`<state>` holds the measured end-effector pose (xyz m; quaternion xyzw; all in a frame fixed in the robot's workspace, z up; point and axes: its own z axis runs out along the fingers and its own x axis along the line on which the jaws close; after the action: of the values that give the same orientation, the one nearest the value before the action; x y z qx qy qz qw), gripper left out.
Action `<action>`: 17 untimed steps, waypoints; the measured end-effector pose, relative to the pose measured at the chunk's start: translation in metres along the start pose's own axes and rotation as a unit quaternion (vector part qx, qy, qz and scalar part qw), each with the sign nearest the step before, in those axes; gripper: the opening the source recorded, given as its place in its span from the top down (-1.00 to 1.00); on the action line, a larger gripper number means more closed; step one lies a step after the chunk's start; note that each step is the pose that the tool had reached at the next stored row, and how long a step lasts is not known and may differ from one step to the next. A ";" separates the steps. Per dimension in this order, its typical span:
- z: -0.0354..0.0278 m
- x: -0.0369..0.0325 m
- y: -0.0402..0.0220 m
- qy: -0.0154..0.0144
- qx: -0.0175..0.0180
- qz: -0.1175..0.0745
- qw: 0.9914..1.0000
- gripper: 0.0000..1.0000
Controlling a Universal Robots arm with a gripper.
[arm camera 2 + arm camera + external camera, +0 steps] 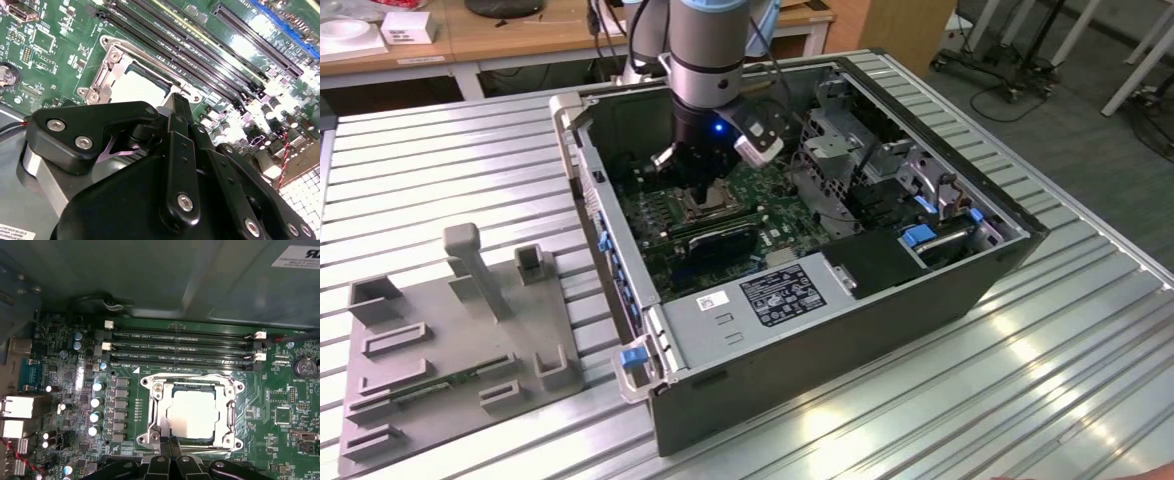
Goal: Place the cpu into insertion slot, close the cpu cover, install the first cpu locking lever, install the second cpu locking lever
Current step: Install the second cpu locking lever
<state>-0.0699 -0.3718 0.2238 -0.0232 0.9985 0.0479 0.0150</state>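
Note:
In the first wrist view the cpu (194, 414), a pale square chip, lies flat in the insertion slot (190, 378) on the green board. The cpu cover (231, 415) lies down around it, its window showing the chip. My gripper (172, 449) stands at the slot's near edge, its two black fingertips pressed together and hovering above the cover's rim. The second wrist view shows the cpu (142, 86), the cover (106, 75) and a narrow finger (181, 107) above the frame's edge. In the exterior view my gripper (707, 195) is down inside the open computer case (881, 300), over the slot (683, 208).
Long black memory slots (180, 346) run beside the socket, with capacitors (96, 402) on another side. Drive cages and cables (881, 170) fill the case on the exterior view's right. A grey fixture (454, 330) stands on the ribbed metal table (1067, 380).

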 end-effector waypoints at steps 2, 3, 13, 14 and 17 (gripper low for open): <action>0.0001 -0.0014 0.0012 0.000 -0.001 0.000 1.000 0.80; 0.0002 -0.0024 0.0017 0.000 -0.001 0.000 1.000 0.80; 0.0010 -0.0147 0.0051 0.000 -0.006 0.002 1.000 0.80; 0.0012 -0.0165 0.0057 0.000 -0.006 0.003 1.000 0.80; 0.0016 -0.0230 0.0069 -0.001 -0.006 0.003 1.000 0.80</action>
<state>-0.0473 -0.3637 0.2236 -0.0199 0.9982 0.0538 0.0153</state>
